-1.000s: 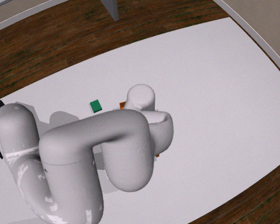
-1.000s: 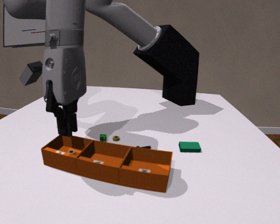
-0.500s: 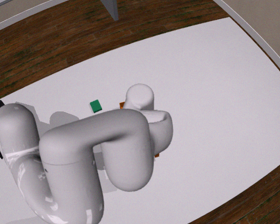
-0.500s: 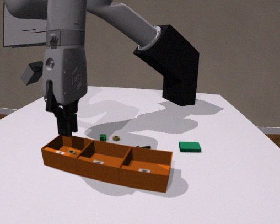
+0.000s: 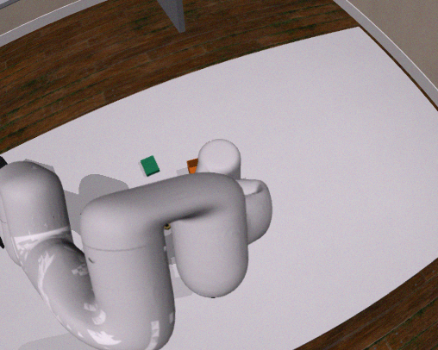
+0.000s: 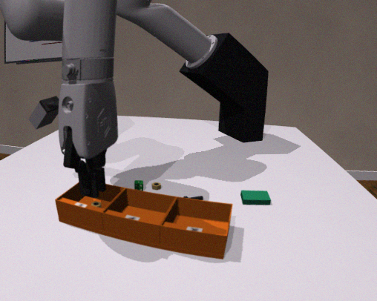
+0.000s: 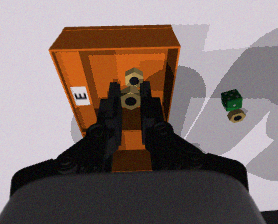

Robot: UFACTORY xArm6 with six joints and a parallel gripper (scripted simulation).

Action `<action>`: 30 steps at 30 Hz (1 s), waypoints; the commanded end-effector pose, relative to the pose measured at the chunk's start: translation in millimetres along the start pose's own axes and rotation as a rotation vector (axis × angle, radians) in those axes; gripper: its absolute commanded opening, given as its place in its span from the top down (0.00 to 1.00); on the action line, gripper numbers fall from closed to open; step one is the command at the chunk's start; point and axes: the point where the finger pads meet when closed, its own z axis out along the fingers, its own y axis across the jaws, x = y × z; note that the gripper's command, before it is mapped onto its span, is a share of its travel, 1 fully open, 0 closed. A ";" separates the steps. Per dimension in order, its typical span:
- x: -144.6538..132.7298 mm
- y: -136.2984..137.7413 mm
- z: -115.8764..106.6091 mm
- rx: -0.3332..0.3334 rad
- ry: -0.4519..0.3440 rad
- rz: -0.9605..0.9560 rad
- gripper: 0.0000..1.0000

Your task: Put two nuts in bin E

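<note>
My gripper (image 7: 130, 96) is shut on a brass nut (image 7: 130, 100) and reaches down into the orange bin's end compartment marked E (image 7: 80, 95). In the exterior view the fingers (image 6: 90, 187) are inside that left compartment. Another brass nut (image 7: 133, 77) lies on the floor of the E compartment; it also shows in the exterior view (image 6: 96, 203). A third nut (image 7: 236, 116) lies on the table behind the bin, also seen in the exterior view (image 6: 156, 185). The orange three-compartment bin (image 6: 145, 216) stands on the table.
A small green die (image 6: 138, 184) lies beside the loose nut. A dark bolt (image 6: 194, 197) lies behind the bin. A flat green block (image 6: 255, 197) lies to the right; it also shows in the top view (image 5: 149, 165). The arm hides most of the bin in the top view.
</note>
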 end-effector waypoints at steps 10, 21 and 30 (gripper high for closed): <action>-0.2 -1.4 11.0 0.003 -0.001 0.001 1.00; -0.2 -1.3 11.0 0.003 -0.001 0.001 0.70; -0.2 -1.2 11.0 0.003 -0.001 0.001 0.70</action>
